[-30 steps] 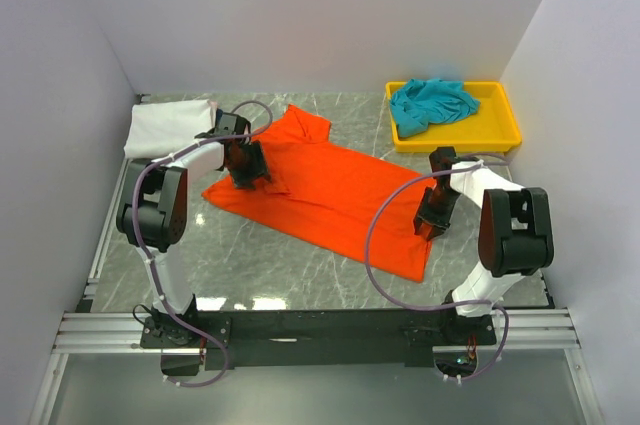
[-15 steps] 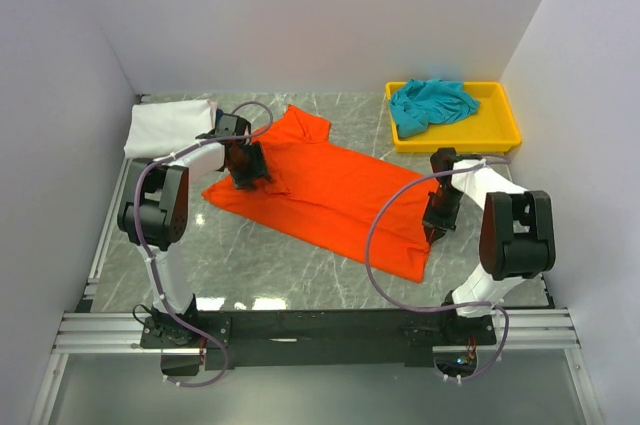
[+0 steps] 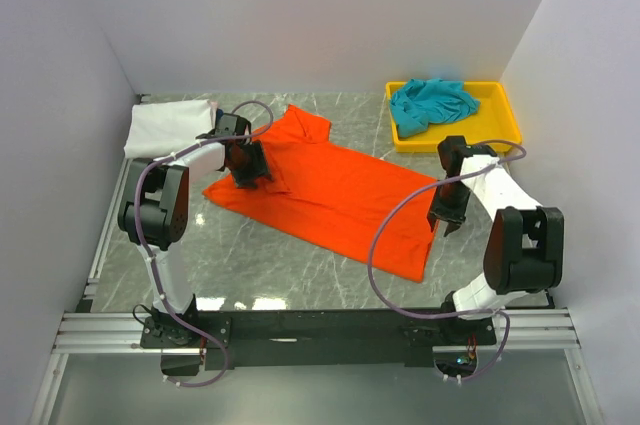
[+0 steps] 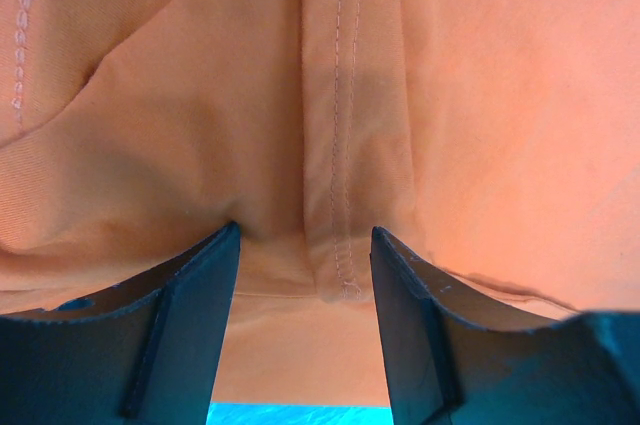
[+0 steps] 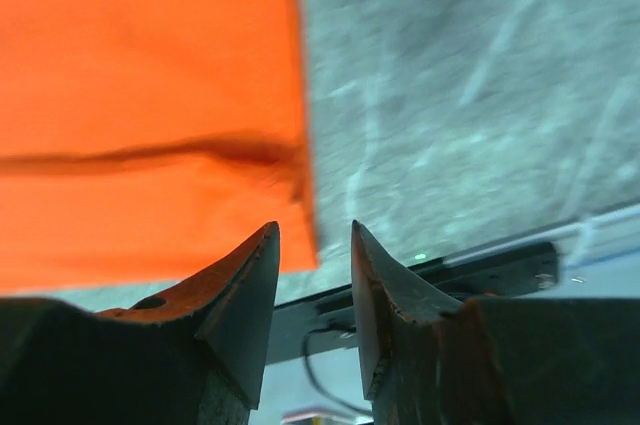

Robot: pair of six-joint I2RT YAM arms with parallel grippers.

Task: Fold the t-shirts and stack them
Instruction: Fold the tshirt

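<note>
Two hands bracket the orange t-shirt (image 3: 330, 195) on the table (image 3: 300, 265), its long axis running between them. Released, the left hand (image 3: 245, 167) rests on the collar end; the right hand (image 3: 447, 217), parted and empty, hangs just outboard of the hem.

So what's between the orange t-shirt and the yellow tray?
Just bare marble tabletop, clear in the top view. The orange t-shirt and yellow tray don't touch.

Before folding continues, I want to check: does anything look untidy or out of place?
The teal t-shirt lies crumpled in the yellow tray. The orange t-shirt lies spread diagonally on the table, with a wrinkle near its hem. The white t-shirt looks neat.
</note>
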